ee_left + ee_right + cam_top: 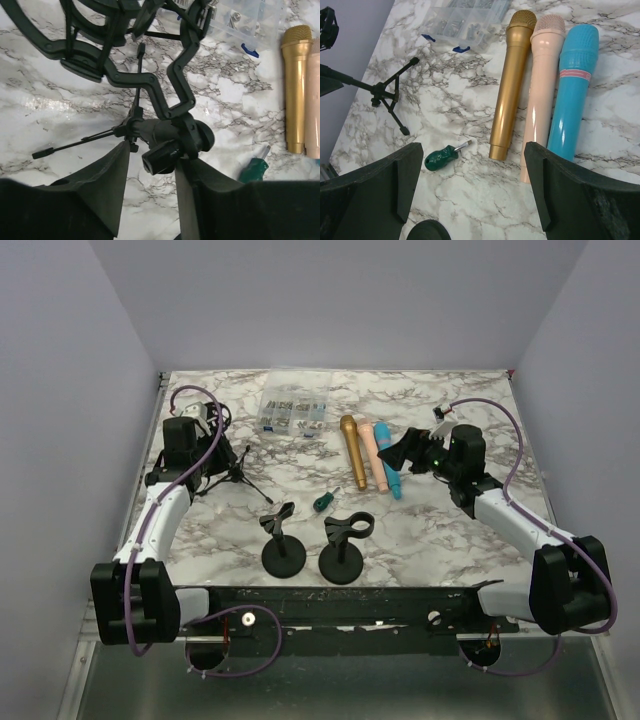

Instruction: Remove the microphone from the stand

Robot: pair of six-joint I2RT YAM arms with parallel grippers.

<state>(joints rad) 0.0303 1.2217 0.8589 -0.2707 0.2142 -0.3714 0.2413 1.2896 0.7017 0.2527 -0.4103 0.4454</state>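
Three microphones lie side by side on the marble table: gold (354, 452) (512, 85), pink (373, 455) (542, 95) and blue (390, 465) (572, 85). A black tripod stand (238, 475) (150, 130) carries a black shock mount (85, 50); I see no microphone in it, and its top is cut off. My left gripper (215, 455) (152, 155) is closing, with the stand's swivel joint between its fingertips, against the right finger. My right gripper (405, 452) (470, 165) is open and empty above the near ends of the microphones.
Two round-base stands (283, 540) (343, 545) with empty clips stand at the front centre. A green screwdriver (322, 502) (440, 157) lies between them and the microphones. A clear parts box (292, 412) (245, 22) sits at the back.
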